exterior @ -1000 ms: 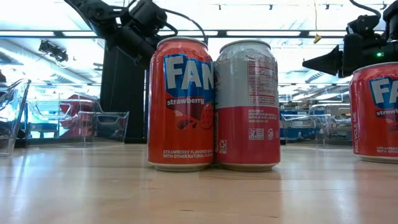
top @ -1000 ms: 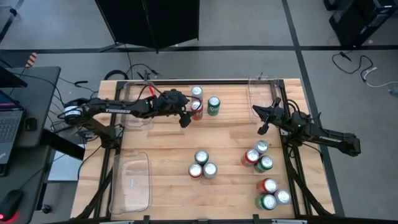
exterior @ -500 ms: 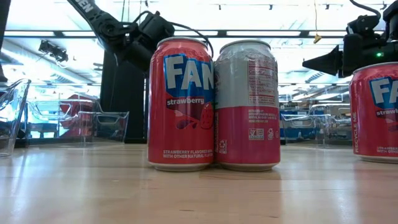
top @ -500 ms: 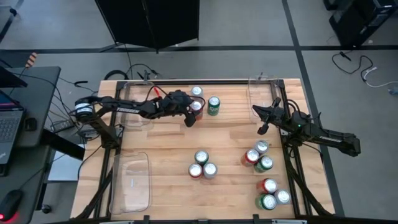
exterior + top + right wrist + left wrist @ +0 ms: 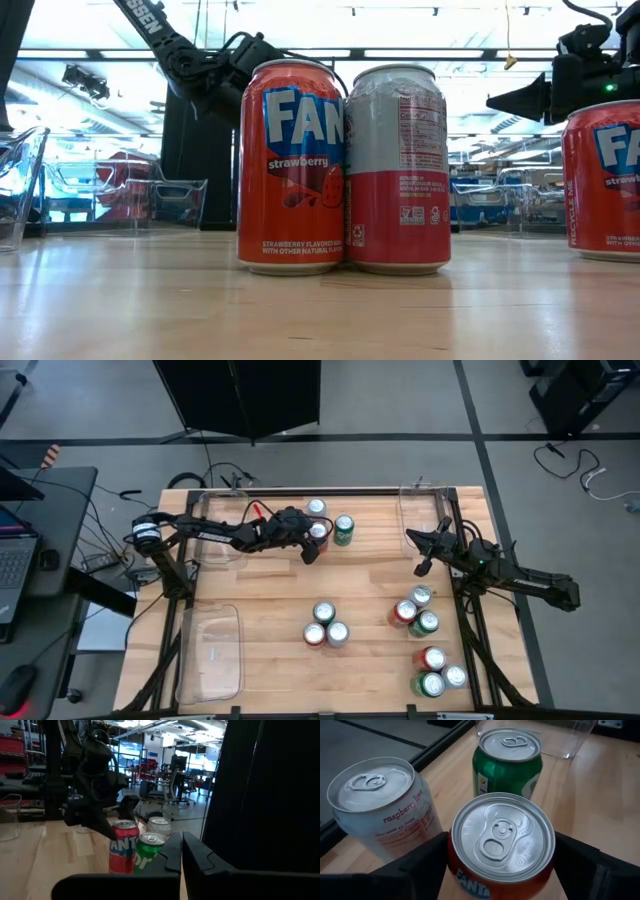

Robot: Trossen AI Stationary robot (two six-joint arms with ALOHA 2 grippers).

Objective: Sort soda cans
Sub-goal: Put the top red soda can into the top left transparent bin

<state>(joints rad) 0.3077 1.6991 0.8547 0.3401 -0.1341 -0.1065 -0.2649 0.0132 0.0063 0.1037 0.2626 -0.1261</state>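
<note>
Left tool [image 5: 312, 546]: upper centre of high view, fingers apart, straddling red Fanta can [image 5: 501, 851], grip not closed | White raspberry-lime can [image 5: 382, 810], green can [image 5: 507, 762]: just beside it | Right tool [image 5: 421, 552]: right of worktop [image 5: 270, 595], fingers together, holding nothing | Other cans: lower centre and lower right clusters

The left gripper [image 5: 312, 544] is set at the far middle of the table [image 5: 260, 600], its fingers on either side of one can [image 5: 502, 845]. A second can [image 5: 380, 807] stands close to that can just beyond it, and a third [image 5: 507, 764] just to the right. The right gripper [image 5: 420, 552] hangs well to the right, above the table, and a cluster of three cans [image 5: 414, 611] is placed nearer than it.
</note>
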